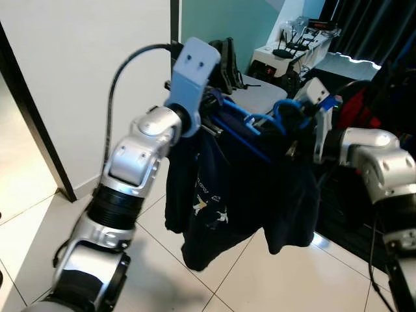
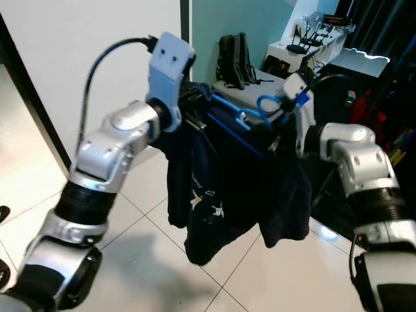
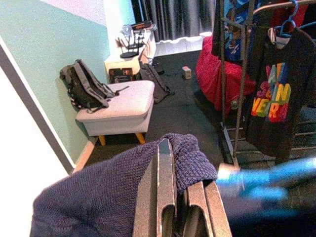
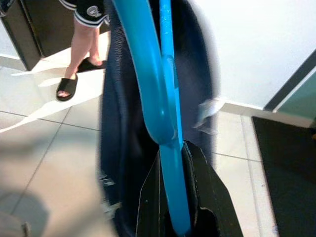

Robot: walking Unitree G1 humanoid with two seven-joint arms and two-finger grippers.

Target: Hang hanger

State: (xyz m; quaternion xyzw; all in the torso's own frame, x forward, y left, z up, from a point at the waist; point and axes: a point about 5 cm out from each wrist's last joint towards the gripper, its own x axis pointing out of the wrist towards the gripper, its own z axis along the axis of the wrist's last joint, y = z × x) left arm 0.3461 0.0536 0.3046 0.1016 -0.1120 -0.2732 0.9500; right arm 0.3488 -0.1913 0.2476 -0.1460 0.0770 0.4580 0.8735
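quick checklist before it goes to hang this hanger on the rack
1. Right gripper shut on the blue hanger: ok.
2. Left gripper pinching the navy garment: ok.
3. Garment hangs off the floor: ok.
4. Hanger hook free: cannot tell.
5. Clothes rack seen ahead with room on its rail: cannot tell.
6. Person's legs nearby, clear of the path: cannot tell.

Garment [image 1: 240, 188] on hanger [image 1: 260, 123]; footstool [image 3: 121, 106] apparently behind.
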